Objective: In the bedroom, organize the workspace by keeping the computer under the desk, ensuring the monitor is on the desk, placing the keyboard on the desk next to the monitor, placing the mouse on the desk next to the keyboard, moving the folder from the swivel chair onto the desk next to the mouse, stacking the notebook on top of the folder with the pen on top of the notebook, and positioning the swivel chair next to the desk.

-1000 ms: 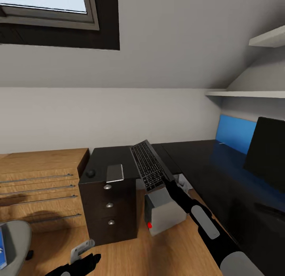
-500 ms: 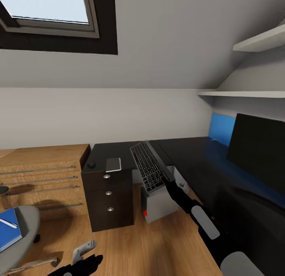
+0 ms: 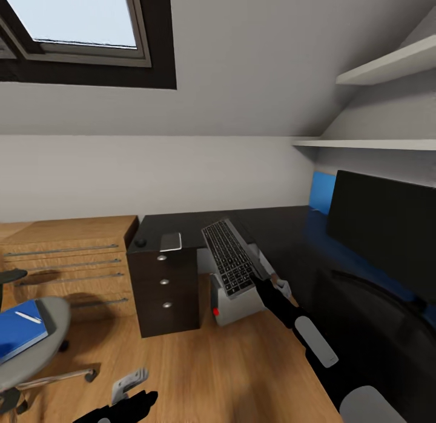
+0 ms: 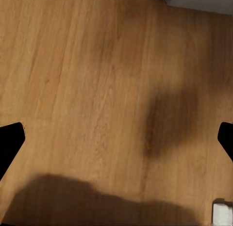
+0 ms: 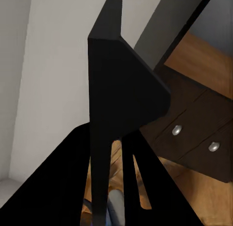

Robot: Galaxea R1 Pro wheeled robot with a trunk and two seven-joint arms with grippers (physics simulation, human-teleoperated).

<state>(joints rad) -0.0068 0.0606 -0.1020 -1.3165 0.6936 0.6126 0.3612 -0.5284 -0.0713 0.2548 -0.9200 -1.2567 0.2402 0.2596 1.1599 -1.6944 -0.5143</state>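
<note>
Here the right gripper [image 3: 259, 276] has its jaws closed on the near end of the keyboard [image 3: 230, 257], held tilted above the floor beside the dark surface [image 3: 284, 229]. It looks light, stiff and long, so an end grip probably lets it sag or twist. No lettering is readable. The left gripper [image 3: 130, 391] hangs low, jaws spread wide and empty.

keyboard [image 3: 230, 259]: black, tilted, held aloft | monitor [image 3: 384, 226]: on desk [image 3: 290, 229] | folder [image 3: 18, 332]: blue, on swivel chair [image 3: 36, 350]

A dark drawer unit [image 3: 163, 289] stands on the wood floor [image 3: 200, 368], beside a light wooden dresser [image 3: 66, 265].
</note>
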